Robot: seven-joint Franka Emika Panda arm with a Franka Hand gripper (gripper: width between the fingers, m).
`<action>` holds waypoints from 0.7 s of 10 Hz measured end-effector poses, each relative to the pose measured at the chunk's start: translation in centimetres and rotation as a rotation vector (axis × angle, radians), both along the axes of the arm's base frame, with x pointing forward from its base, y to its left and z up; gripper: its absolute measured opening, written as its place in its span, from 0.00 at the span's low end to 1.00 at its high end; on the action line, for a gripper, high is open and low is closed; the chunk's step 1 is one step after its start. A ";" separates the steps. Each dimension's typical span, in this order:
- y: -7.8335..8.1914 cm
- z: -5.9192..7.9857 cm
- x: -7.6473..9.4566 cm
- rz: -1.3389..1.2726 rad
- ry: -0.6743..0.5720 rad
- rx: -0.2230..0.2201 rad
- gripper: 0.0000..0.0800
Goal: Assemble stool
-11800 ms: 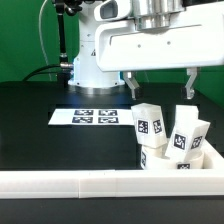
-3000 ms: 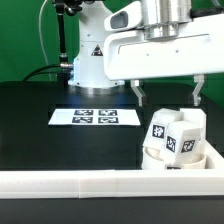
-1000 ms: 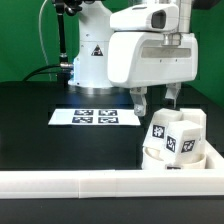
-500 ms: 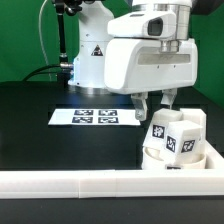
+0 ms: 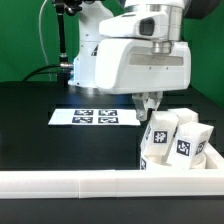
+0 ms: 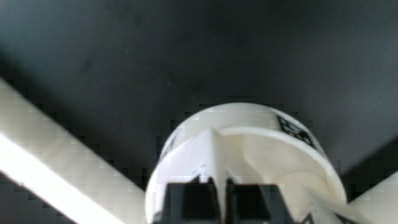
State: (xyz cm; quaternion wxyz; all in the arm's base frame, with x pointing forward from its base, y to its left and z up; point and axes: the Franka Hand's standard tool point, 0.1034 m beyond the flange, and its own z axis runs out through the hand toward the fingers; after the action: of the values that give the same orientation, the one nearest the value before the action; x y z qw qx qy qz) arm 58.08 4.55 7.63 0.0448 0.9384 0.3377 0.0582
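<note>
My fingers (image 5: 150, 103) are clenched together, seemingly on nothing, just above the stool parts (image 5: 172, 140) at the rail (image 5: 100, 181); the nearest leg (image 5: 157, 132) stands tilted directly below.

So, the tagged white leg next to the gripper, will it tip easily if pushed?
Probably yes. The leg stands tall on a small base and already leans, so it looks tippy. It seems stiff, smooth plastic, likely light and a little slippery. The shut gripper is right beside it.
</note>
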 end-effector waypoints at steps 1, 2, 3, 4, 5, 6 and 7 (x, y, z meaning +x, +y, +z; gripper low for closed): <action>0.0 0.0 0.0 -0.022 -0.001 0.003 0.01; -0.1 0.0 0.0 -0.086 -0.004 0.012 0.00; -0.1 0.0 0.0 -0.092 -0.004 0.013 0.00; -0.1 0.0 0.0 -0.093 -0.004 0.013 0.00; -0.1 0.0 0.0 -0.092 -0.004 0.012 0.00; -0.4 0.1 0.2 -0.013 -0.002 -0.001 0.00; -1.0 0.4 0.7 0.084 -0.002 -0.016 0.00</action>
State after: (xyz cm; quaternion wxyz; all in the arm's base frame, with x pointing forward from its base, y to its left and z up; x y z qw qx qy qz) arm 58.78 3.54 8.07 0.0502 0.9230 0.3770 0.0585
